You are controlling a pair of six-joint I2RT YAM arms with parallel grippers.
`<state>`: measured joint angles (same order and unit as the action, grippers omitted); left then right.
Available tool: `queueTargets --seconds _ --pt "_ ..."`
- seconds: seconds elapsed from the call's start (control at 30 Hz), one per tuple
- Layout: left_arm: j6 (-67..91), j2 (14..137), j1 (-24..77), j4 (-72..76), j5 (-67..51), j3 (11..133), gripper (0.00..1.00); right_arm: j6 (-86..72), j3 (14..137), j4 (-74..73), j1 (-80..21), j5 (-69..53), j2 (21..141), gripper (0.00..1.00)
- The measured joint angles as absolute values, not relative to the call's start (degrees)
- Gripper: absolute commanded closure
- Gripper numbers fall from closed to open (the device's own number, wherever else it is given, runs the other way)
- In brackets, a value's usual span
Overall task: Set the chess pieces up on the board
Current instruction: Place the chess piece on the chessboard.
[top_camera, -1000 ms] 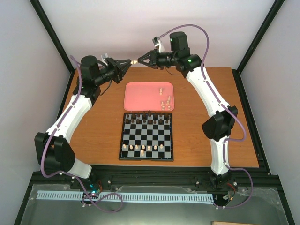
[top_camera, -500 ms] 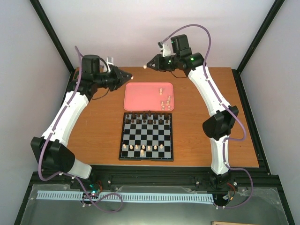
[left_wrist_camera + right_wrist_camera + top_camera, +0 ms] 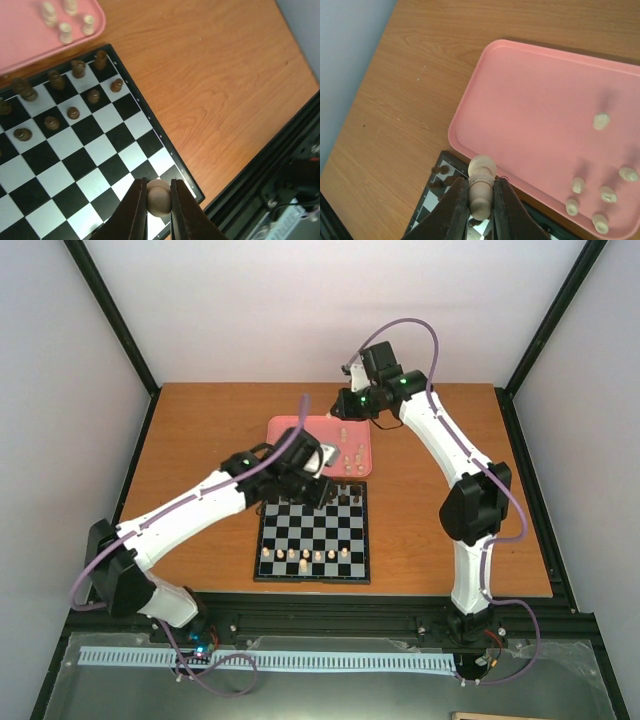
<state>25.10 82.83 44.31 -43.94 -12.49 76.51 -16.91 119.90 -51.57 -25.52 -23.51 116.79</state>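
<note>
Hanging over the board [image 3: 315, 530], the left gripper [image 3: 159, 187] is clenched on a round piece [image 3: 159, 200], cream, which its wrist view shows against the near right corner squares. How high it rides I can't tell. The right gripper [image 3: 481, 187] is clamped on a knobbed piece [image 3: 481, 167], also cream, showing against the rim of the tray [image 3: 530, 100] on the board side.

Trouble looks likeliest at the far rank. The left arm [image 3: 200, 502] lies across the far left of the board, right above the dark pieces [image 3: 77, 67], so a low swing would tip them. The round piece is pinched only by the fingertips; set down crooked, it could twist out and roll off the corner onto the counter [image 3: 200, 430]. A clumsy drop by the cream row [image 3: 305, 556] on the near rank would knock its neighbours.

If the right arm heads for the board now, the left arm bars its way. Loose pieces [image 3: 607, 194] wait at the tray's right end.
</note>
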Motion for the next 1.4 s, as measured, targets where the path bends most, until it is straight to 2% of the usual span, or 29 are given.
queueTargets --seconds 0.2,0.43,0.77,1.03,1.4 --pt "20.8 86.3 54.0 -39.6 -4.3 74.5 0.99 -16.0 113.1 -49.8 -25.5 -21.4 112.5 0.9" --pt "18.8 93.0 62.0 -34.3 -0.6 71.8 0.99 -15.7 104.7 -46.3 -25.5 -20.2 108.2 0.9" --pt "14.9 97.1 64.1 -31.5 2.7 71.8 0.99 -16.1 96.6 -43.2 -25.5 -20.3 104.6 0.9" --pt "12.3 103.1 66.2 -31.7 2.7 71.8 0.99 -16.1 96.4 -42.6 -25.5 -20.3 104.4 0.9" --pt "11.8 103.3 66.3 -32.8 0.1 71.8 0.99 -16.1 96.2 -42.0 -25.4 -21.7 104.4 0.9"
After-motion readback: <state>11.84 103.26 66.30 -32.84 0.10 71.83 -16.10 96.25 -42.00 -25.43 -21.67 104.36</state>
